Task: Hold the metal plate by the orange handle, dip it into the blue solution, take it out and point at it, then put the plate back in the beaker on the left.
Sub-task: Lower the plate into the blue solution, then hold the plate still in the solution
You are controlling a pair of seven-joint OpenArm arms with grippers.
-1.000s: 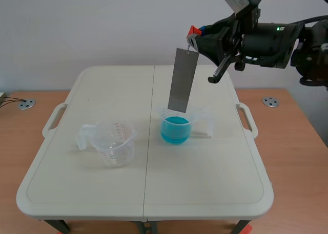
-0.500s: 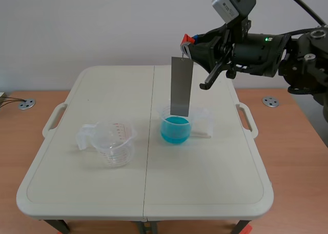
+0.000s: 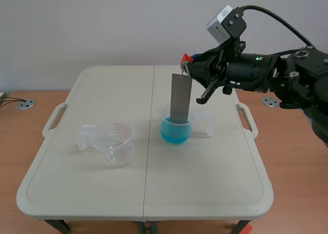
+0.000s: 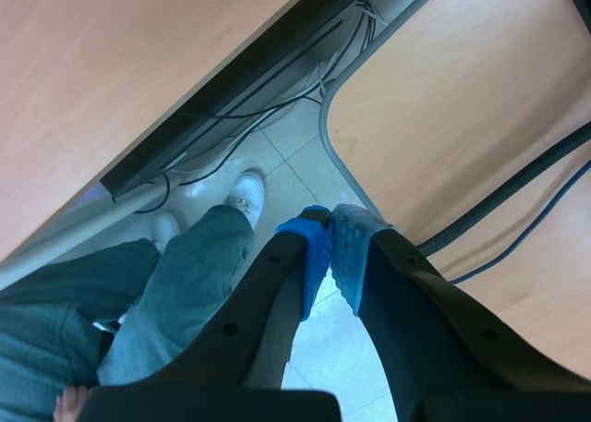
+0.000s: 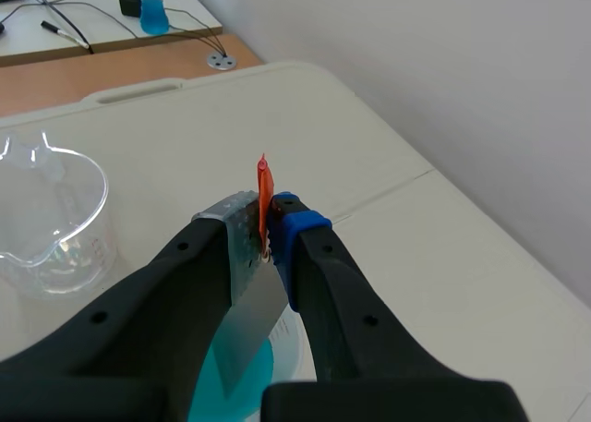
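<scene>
The right gripper [image 3: 185, 60] [image 5: 268, 223] is raised above the table [image 3: 205, 183], with the handle [image 3: 186, 58] [image 5: 262, 186] pinched between its fingers. The metal plate [image 3: 180, 97] [image 5: 245, 330] hangs straight down from the handle. Its lower end sits inside the rim of the beaker of solution [image 3: 176, 126] [image 5: 291, 341], which stands on the table directly under the gripper. The second beaker [image 3: 115, 142] [image 5: 46, 219] also stands on the table, off to the gripper's side toward the robot's left and well apart from the first. The left gripper [image 4: 328, 242] is off the table with its fingers pressed together on nothing. The floor [image 4: 305, 154] lies ahead of it and a person's leg [image 4: 175, 293] is beside it.
</scene>
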